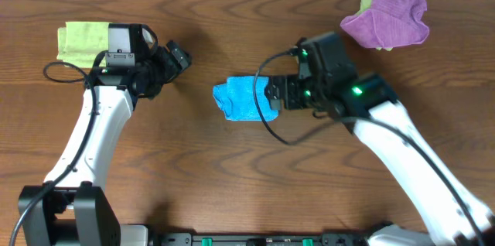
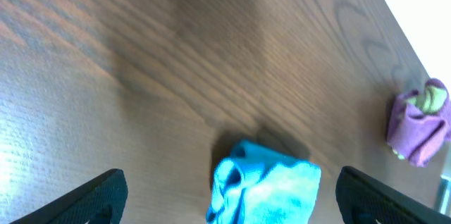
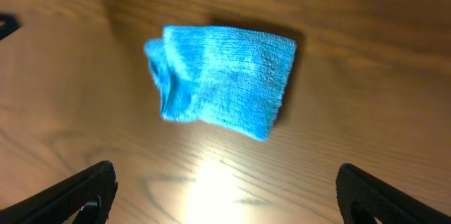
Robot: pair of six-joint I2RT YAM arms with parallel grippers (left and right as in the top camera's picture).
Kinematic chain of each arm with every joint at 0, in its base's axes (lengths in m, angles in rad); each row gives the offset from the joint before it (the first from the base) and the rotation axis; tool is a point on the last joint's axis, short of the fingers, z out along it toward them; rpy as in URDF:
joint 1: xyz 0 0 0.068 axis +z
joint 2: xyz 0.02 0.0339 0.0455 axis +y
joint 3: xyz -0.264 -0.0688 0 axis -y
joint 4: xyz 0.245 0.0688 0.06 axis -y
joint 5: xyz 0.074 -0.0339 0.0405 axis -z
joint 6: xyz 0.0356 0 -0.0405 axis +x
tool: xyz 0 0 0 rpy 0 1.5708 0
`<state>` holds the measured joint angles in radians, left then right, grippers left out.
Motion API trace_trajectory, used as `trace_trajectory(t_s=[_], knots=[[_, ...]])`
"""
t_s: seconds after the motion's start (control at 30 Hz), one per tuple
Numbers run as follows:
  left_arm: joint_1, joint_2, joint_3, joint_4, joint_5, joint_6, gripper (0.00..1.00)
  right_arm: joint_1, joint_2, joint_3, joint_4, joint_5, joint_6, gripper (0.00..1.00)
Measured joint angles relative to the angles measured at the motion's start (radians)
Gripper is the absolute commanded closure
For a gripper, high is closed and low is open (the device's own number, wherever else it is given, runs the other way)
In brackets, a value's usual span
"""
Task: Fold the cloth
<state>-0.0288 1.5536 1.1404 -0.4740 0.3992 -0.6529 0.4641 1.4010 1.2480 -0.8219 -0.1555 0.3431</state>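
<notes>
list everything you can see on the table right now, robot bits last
blue cloth: 1, bright blue, table centre, bunched into a small folded bundle
purple cloth: 1, purple, top right of the overhead view, crumpled, a bit of light green showing at its left edge
light green cloth: 1, light green, top left, partly hidden by the left arm
table: 1, brown wood grain, under everything
left arm: 1, white and black, left of the blue cloth, jaws open, empty
right arm: 1, white and black, right of the blue cloth, jaws open at its right edge, holding nothing
</notes>
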Motion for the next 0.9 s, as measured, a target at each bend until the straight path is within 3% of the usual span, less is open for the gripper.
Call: trace_trajectory(t_s=[0.27, 0.57, 0.9], knots=[[0.0, -0.002, 0.0, -0.104, 0.081, -0.007, 0.05, -0.066, -0.46, -0.332, -0.071, 0.027, -0.082, 0.01], [-0.005, -0.002, 0.0, -0.201, 0.156, -0.009, 0.05, -0.126, -0.976, -0.608, -0.127, 0.059, 0.052, 0.01], [-0.126, -0.002, -0.004, -0.206, 0.16, -0.021, 0.05, -0.126, -1.09, -0.662, -0.162, 0.148, 0.195, 0.01]])
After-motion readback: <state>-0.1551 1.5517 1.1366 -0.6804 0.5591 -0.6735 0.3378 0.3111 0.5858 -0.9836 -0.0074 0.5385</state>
